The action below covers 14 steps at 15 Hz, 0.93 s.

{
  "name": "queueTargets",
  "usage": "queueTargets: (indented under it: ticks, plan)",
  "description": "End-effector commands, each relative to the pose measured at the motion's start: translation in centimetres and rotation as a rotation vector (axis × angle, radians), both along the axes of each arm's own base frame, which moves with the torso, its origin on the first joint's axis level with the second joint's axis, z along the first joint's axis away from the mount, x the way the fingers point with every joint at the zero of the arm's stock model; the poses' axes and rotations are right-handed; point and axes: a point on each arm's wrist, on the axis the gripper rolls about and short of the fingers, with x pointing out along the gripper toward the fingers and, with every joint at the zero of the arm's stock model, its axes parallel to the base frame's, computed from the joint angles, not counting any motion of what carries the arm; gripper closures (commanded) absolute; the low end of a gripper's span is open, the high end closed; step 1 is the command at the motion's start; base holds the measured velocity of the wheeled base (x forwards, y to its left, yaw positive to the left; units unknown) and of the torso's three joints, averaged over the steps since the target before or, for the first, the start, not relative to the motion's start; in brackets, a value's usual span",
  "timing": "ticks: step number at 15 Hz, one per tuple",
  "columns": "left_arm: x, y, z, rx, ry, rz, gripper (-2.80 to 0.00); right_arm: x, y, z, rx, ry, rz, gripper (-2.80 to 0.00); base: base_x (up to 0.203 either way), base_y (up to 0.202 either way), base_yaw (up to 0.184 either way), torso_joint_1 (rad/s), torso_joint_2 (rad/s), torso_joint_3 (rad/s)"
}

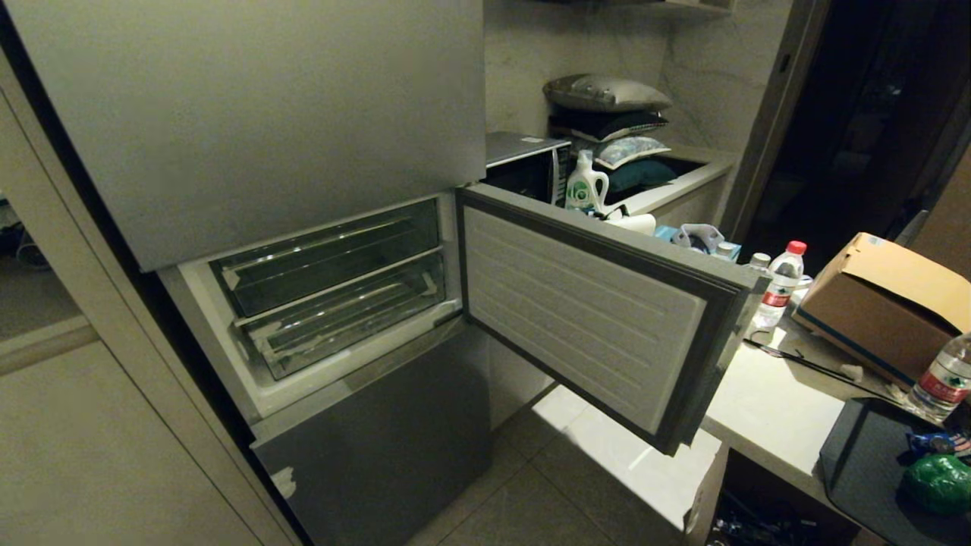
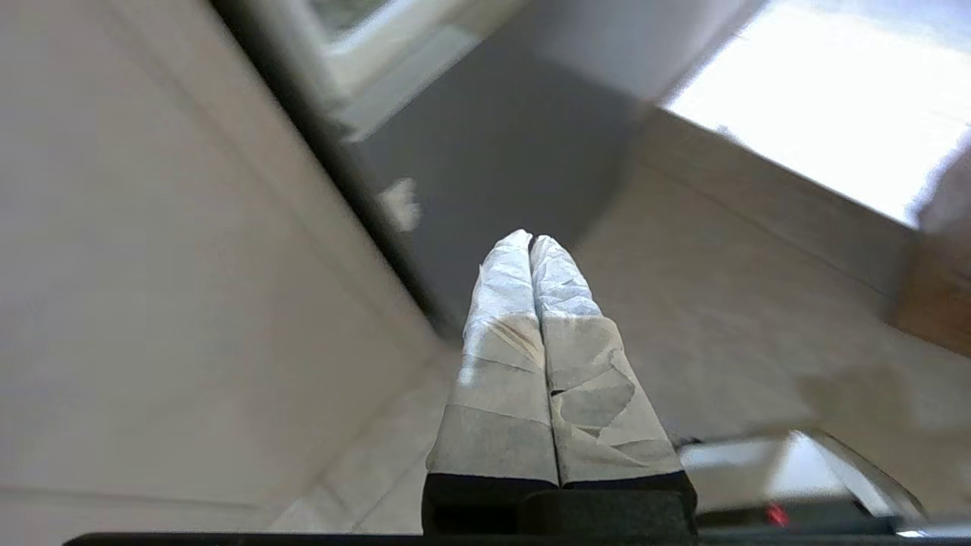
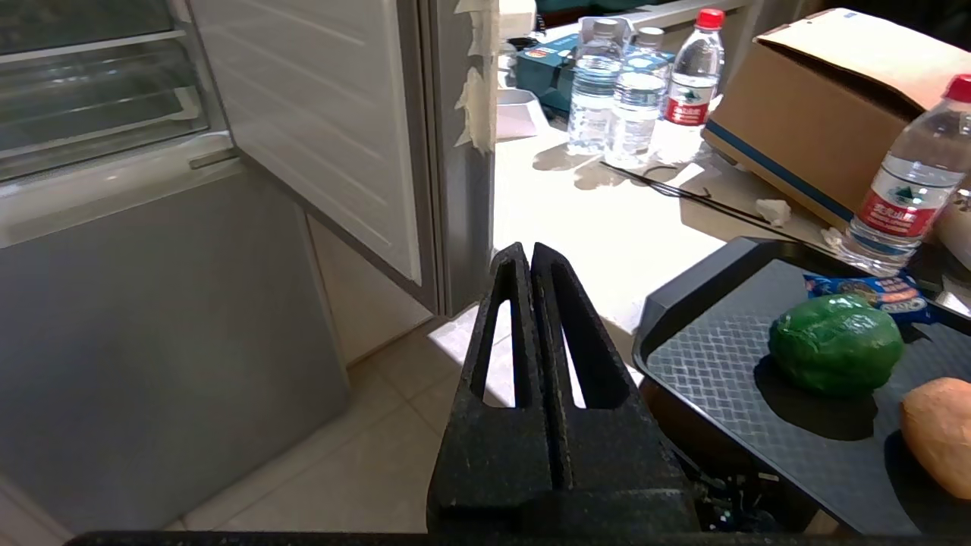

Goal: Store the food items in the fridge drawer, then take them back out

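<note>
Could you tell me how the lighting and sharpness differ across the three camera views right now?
Head view: dim and dark, yet sharp enough to show the fridge drawer pushed in. Left wrist view: background smeared by blur, only the taped left hand crisp, a washed-out bright patch in one corner. Right wrist view: bright and sharp, glare on the counter, and the green pepper casts a dark shadow on the tray.

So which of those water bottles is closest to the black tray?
The red-capped water bottle standing alone at the black tray's far edge, in front of the cardboard box; the other three bottles cluster farther back by the fridge door.
</note>
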Motion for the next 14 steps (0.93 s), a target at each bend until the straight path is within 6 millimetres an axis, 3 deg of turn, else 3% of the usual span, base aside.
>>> queueTargets:
  ticks: [1,6,9,14]
  plan:
    - [-0.1,0.0,-0.2,0.013,0.004,0.064,0.00,0.2,0.0,-0.8,0.001,0.030,0.000,0.00,0.000,0.000,0.000,0.000,0.00,0.000]
    - [-0.3,-0.1,-0.2,0.030,-0.039,0.092,0.00,0.2,0.0,-0.8,0.001,0.030,0.000,0.00,0.000,0.000,0.000,0.000,0.00,0.000]
    - [0.0,-0.4,-0.9,-0.088,-0.093,-0.020,0.00,0.2,0.0,-0.8,0.001,0.030,0.000,0.00,0.000,0.000,0.000,0.000,0.00,0.000]
    - [-1.2,-0.4,-1.4,-0.091,-0.154,-0.098,0.00,0.2,0.0,-0.9,-0.005,0.031,0.001,0.00,0.000,0.000,0.000,0.000,0.00,0.000]
